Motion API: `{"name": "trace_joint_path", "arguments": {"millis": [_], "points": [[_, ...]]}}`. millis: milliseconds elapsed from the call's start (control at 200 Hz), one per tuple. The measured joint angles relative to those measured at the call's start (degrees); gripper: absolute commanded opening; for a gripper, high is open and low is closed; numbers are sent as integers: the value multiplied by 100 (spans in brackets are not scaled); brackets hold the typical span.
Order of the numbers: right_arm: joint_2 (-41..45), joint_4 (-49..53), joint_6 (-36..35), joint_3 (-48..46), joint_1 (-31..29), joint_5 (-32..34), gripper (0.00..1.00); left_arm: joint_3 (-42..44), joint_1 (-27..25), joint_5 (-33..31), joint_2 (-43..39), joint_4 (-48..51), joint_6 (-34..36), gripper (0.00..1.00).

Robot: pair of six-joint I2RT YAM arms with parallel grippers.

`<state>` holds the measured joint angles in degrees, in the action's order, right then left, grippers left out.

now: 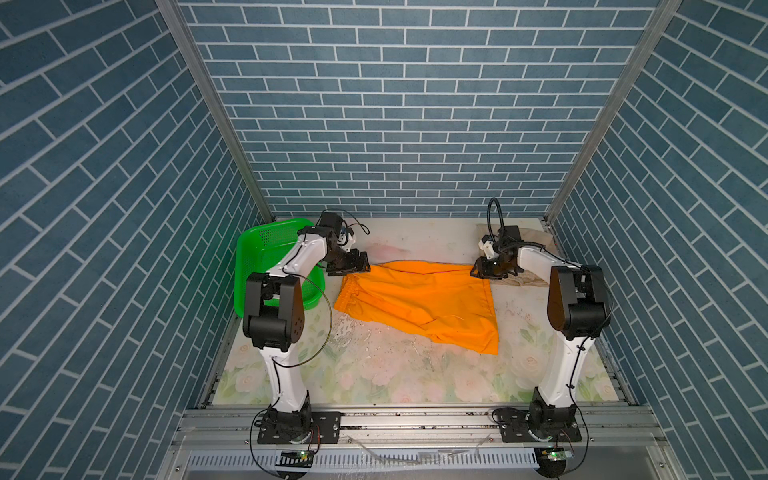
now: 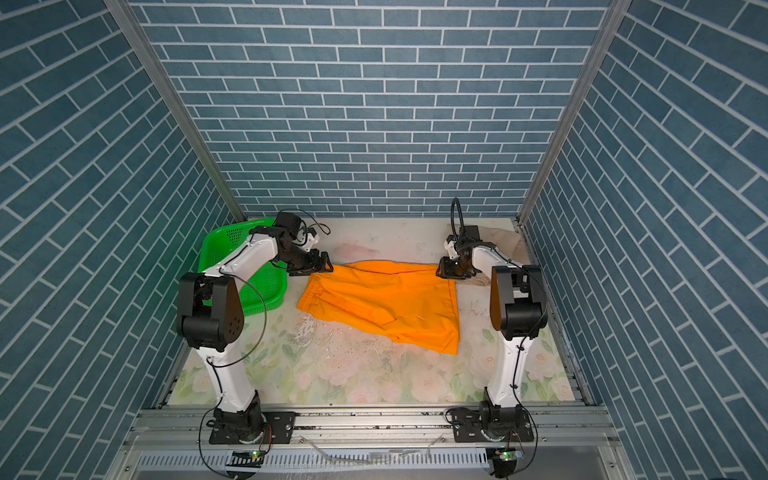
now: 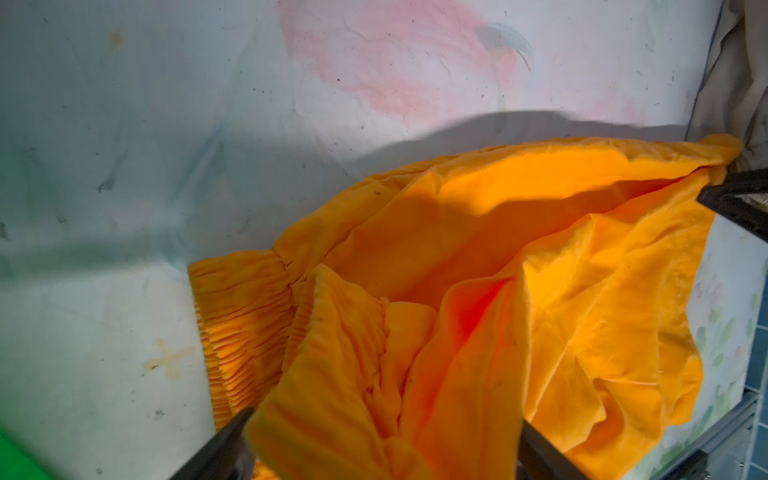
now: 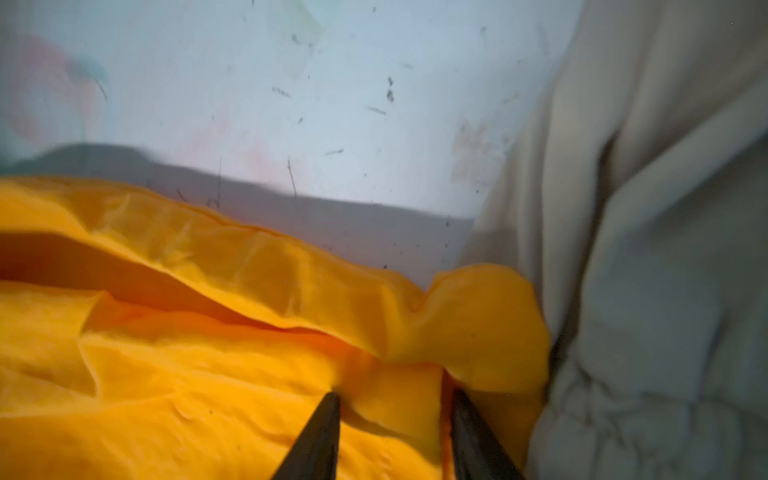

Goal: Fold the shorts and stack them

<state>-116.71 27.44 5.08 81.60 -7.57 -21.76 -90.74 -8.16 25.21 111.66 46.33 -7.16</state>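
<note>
The orange shorts (image 1: pixel 419 303) are lying mid-worktop with their long axis running left to right. Their gathered waistband (image 1: pixel 349 297) is pointing left and the leg hems right. The near right corner is reaching toward the near edge.

In both top views the far edge is stretching between the two pincers and casting a shadow on the worktop (image 1: pixel 415 374). The left pincer (image 1: pixel 353 266) is sitting at the far left corner by the waistband, and the right pincer (image 1: pixel 478 270) at the far right corner.

The left wrist view is showing what the top views are hiding: the left fingers (image 3: pixel 224 449) are standing wide apart with bunched orange cloth between them, so that pincer is open. In the right wrist view the fingers (image 4: pixel 320 436) are flanking a fold of orange cloth. They are closing but not yet clamping it.

The beige shorts (image 4: pixel 665 249) are lying crumpled just beside the orange corner, far right. In a top view the right arm is covering much of them (image 2: pixel 498 241). The green basket (image 1: pixel 266 249) is sitting far left, behind the left arm.
</note>
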Motion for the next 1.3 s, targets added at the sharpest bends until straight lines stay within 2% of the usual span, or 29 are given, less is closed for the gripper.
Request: {"name": "trace_joint_path", "arguments": {"millis": [55,110,250,330,400,440,490,545,625,640,655,970,1300], "points": [[-15,42,9,9,0,-35,9,-46,0,35,46,2,-4,79],[-20,50,63,9,0,-81,0,-116,0,50,103,2,11,71],[-4,42,59,9,0,-111,0,-262,0,39,157,59,2,47],[76,42,59,7,0,-55,0,-393,0,-24,162,146,28,42],[269,42,61,-13,0,35,0,-487,2,-103,162,221,26,42],[448,39,61,-48,-2,81,0,-511,4,-144,162,254,24,45],[710,46,63,-92,-4,142,0,-514,7,-195,162,286,52,54],[1012,44,66,-138,-13,190,0,-511,9,-225,162,321,11,72],[1401,59,63,-175,-15,247,0,-509,24,-262,160,315,70,88],[1451,61,63,-175,-15,247,0,-509,26,-262,160,315,9,96],[1508,63,63,-175,-15,260,0,-509,31,-264,160,310,74,99],[1637,44,63,-487,-15,192,0,-562,310,258,212,-243,-81,100],[1554,-92,55,-487,-15,-197,0,-802,315,774,1078,-872,-295,100]]}}
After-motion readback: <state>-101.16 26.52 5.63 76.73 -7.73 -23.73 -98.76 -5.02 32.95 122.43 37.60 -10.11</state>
